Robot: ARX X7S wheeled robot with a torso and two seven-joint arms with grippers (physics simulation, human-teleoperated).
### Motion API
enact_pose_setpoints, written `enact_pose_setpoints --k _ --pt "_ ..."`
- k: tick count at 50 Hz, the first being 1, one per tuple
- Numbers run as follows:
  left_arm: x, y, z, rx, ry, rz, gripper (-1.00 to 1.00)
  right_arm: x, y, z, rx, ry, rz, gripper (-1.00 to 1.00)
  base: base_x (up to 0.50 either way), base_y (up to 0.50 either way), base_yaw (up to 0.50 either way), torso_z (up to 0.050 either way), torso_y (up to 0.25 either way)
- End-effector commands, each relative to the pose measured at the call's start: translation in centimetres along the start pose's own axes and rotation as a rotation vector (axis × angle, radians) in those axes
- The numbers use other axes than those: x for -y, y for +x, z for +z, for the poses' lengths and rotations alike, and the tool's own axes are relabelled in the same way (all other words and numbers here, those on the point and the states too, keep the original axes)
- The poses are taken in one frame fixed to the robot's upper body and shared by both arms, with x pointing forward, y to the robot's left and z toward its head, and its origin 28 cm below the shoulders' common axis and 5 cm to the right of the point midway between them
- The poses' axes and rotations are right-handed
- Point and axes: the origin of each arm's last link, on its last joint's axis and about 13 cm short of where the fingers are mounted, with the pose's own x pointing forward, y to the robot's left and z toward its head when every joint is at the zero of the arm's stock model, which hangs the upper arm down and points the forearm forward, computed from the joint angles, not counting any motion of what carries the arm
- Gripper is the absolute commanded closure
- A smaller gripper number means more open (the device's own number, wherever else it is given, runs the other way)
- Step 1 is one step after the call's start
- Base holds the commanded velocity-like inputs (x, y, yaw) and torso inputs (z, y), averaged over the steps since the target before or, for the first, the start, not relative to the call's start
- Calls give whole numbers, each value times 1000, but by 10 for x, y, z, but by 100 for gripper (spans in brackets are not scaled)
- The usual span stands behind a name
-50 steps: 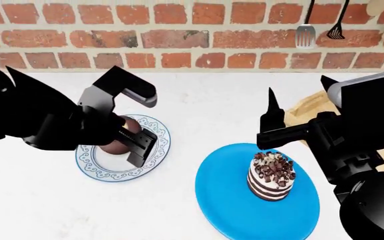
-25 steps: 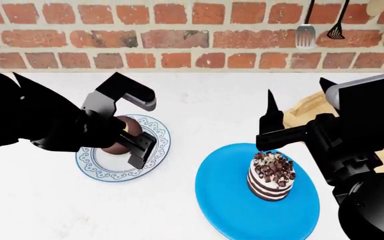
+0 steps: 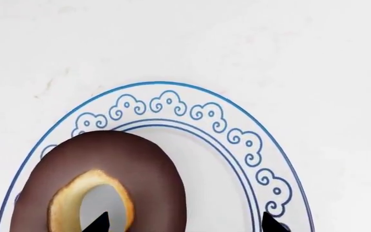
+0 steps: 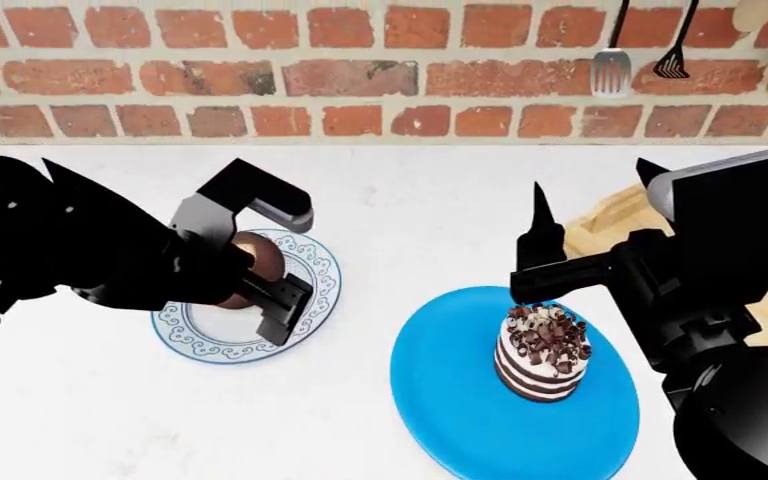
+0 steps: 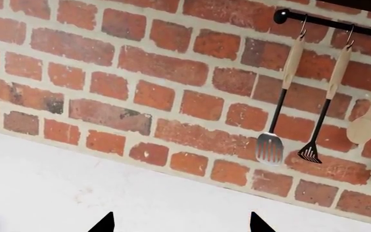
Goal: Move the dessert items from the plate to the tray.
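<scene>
Left tool [image 4: 267,255] gapes wide over the donut [image 4: 241,270] on its patterned plate [image 4: 311,300], gripping nothing; soft, light, slick-glazed, best pinched across the ring's sides; right tool [image 4: 540,235] shows two parted tips, empty, above the crumbly cake [image 4: 542,351].

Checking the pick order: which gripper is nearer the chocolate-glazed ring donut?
Left. The left gripper hangs open right over the chocolate-glazed ring donut; the right gripper sits far across, by the layered cake.
</scene>
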Motion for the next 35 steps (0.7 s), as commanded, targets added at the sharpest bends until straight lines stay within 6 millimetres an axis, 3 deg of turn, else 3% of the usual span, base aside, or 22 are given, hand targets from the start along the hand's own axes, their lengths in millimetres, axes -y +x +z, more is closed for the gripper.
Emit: enact_pose_setpoints --k 1,19,20,35 --pt "-3 1 -3 -22 -6 16 -100 0 1 0 0 0 0 -100 0 0 0 0 0" --pt "-6 8 -6 -31 -20 8 -100 0 0 -2 -5 1 -3 -100 0 0 0 0 0" --pt "-7 7 -6 -30 -20 9 100 0 0 -2 -5 1 -3 -100 0 0 0 0 0" --pt "-6 -2 -2 -6 -15 6 100 0 0 -3 -9 2 -4 -100 0 0 0 0 0"
